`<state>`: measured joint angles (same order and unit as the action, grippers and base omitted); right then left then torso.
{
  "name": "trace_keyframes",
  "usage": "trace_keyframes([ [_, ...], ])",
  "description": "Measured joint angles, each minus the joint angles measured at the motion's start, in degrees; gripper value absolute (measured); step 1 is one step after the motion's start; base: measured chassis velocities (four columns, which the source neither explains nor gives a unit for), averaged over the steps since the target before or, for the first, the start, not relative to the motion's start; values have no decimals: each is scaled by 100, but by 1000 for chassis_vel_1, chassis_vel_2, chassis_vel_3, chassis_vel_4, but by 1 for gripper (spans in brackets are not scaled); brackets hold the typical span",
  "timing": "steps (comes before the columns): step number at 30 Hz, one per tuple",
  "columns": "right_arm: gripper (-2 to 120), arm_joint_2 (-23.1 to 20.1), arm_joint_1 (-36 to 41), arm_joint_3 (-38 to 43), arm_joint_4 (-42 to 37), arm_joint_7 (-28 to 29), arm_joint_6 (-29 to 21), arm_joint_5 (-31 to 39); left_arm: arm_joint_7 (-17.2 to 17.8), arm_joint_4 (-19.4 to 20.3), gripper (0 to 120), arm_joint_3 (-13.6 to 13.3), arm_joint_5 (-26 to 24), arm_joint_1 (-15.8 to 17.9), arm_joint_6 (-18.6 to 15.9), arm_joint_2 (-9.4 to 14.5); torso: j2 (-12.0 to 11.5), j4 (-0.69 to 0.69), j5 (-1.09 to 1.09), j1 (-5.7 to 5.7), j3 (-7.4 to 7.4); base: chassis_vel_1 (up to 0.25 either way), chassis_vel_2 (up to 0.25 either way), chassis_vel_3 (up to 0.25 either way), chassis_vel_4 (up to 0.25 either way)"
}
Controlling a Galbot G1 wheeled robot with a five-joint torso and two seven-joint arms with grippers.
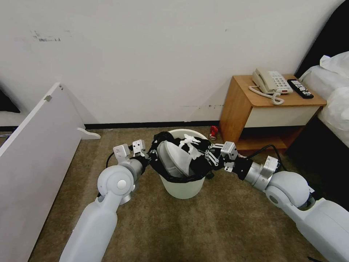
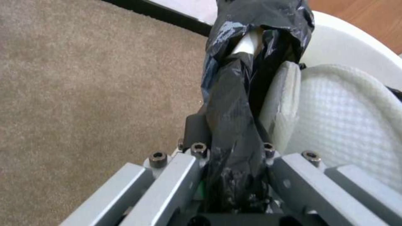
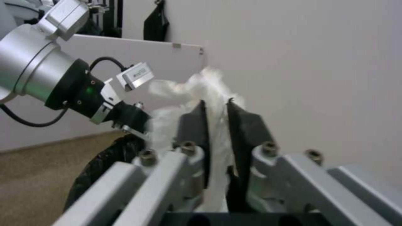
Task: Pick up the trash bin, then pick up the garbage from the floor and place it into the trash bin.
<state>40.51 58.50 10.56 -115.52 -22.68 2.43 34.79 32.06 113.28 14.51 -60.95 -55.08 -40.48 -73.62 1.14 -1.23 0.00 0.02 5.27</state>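
Brown carpet (image 1: 218,225) runs to a white wall. Left gripper (image 2: 234,157) is clamped on the trash bin's (image 1: 181,187) black bag rim; right gripper (image 3: 215,125), over the bin's mouth, pinches white tissue (image 3: 197,84). 1 white slipper (image 1: 174,160) lies inside; a red can (image 1: 213,131) sits behind.

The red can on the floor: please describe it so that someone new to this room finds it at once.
Start at the wooden nightstand against the white wall. Look down to the carpet at its lower left corner, just behind the trash bin that the left hand grips. There lies the red can, a red thing among brown, white and black.
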Motion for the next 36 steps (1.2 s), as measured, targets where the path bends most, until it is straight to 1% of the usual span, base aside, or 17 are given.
trace_keyframes([
  [2, 30, 13, 13, 15, -15, 10, 0, -4, -2, 8, 5, 9, 6, -18, 2, -2, 0, 0, 0, 0, 0, 0, 0, 0, 0],
  [5, 36, 20, 13, 22, -17, 17, 0, -4, -4, 13, 5, 11, 10, -29, 2, -2, 0, 0, 0, 0, 0, 0, 0, 0, 0],
  [7, 48, 29, 8, 34, -28, 33, 0, -5, -9, 28, 5, 22, 30, -52, 5, 0, 0, 0, 0, 0, 0, 0, 0, 0, 0],
  [8, 48, 29, 8, 34, -28, 33, 0, -5, -9, 28, 5, 22, 30, -52, 5, 0, 0, 0, 0, 0, 0, 0, 0, 0, 0],
  [10, 59, 32, 1, 38, -31, 60, -1, -4, -14, 37, 5, 28, 38, -58, 7, 0, 0, 0, 0, 0, 0, 0, 0, 0, 0],
  [11, 59, 32, 1, 38, -31, 60, -1, -4, -14, 37, 5, 28, 38, -58, 7, 0, 0, 0, 0, 0, 0, 0, 0, 0, 0],
  [14, 69, 41, -12, 39, -31, 95, -6, -2, -19, 40, 5, 29, 41, -55, 8, 4, 0, 0, 0, 0, 0, 0, 0, 0, 0],
  [15, 76, 49, -21, 38, -31, 107, -9, -2, -20, 40, 5, 29, 41, -45, 9, 4, 0, 0, 0, 0, 0, 0, 0, 0, 0],
  [16, 76, 49, -21, 38, -31, 107, -9, -2, -20, 40, 5, 29, 41, -45, 9, 4, 0, 0, 0, 0, 0, 0, 0, 0, 0],
  [18, 89, 59, -25, 31, -21, 143, -11, 2, -25, 39, 5, 28, 45, -30, 12, -5, 0, 0, 0, 0, 0, 0, 0, 0, 0],
  [19, 89, 59, -25, 31, -21, 143, -11, 2, -25, 39, 5, 28, 45, -30, 12, -5, 0, 0, 0, 0, 0, 0, 0, 0, 0],
  [21, 98, 83, -26, 36, -13, 165, -11, 4, -28, 34, 5, 29, 51, -26, 17, -5, 0, 0, 0, 0, 0, 0, 0, 0, 0],
  [26, 100, 145, -30, 168, -18, 214, -20, 39, -30, 42, 5, 79, 104, -28, 34, -11, 0, 0, 0, 0, 0, 0, 0, 0, 0],
  [30, 100, 210, -19, 422, -78, 489, -86, 110, -78, 80, 5, 179, 192, -29, 63, 0, 0, 0, 0, 0, 0, 0, 0, 0, 0],
  [33, 100, 359, 18, 802, -183, 968, -364, 154, -170, 91, 5, 326, 383, -20, 114, 8, 0, 0, 0, 0, 0, 0, 0, 0, 0],
  [35, 100, 401, 31, 874, -208, 1096, -439, 162, -204, 92, 5, 355, 451, -19, 128, 9, 0, 0, 0, 0, 0, 0, 0, 0, 0],
  [36, 100, 492, 67, 1055, -258, 1412, -606, 177, -250, 95, 5, 413, 557, -19, 151, 10, 0, 1, 0, 0, 0, 0, 0, 0, 0],
])
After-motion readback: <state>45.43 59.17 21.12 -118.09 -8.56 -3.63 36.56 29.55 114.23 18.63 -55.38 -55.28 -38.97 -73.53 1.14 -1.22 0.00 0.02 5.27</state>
